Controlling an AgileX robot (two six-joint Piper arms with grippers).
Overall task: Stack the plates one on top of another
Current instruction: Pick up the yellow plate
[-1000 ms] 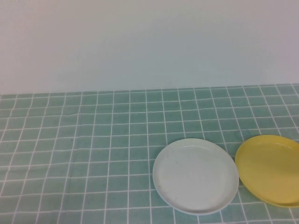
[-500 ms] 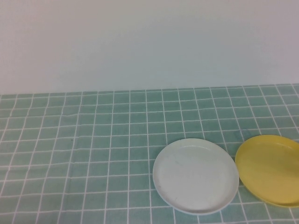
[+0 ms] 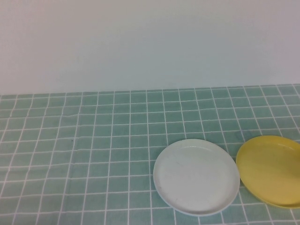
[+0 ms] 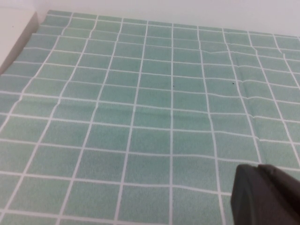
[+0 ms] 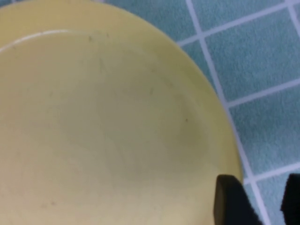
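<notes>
Two plates lie side by side on the green checked cloth: a white plate (image 3: 196, 176) right of the middle and a yellow plate (image 3: 271, 169) at the right edge, their rims nearly touching. Neither arm shows in the high view. The right wrist view is filled by the yellow plate (image 5: 103, 126). My right gripper (image 5: 261, 200) stands open at its rim, one finger (image 5: 230, 202) over the plate and the other over the cloth beyond it, holding nothing. In the left wrist view, my left gripper (image 4: 257, 168) is shut and empty above bare cloth.
The green checked tablecloth (image 3: 93, 140) runs back to a plain pale wall. The left wrist view shows the cloth's edge and a pale surface (image 4: 14, 33) beyond it. The cloth has slight wrinkles (image 4: 234, 84).
</notes>
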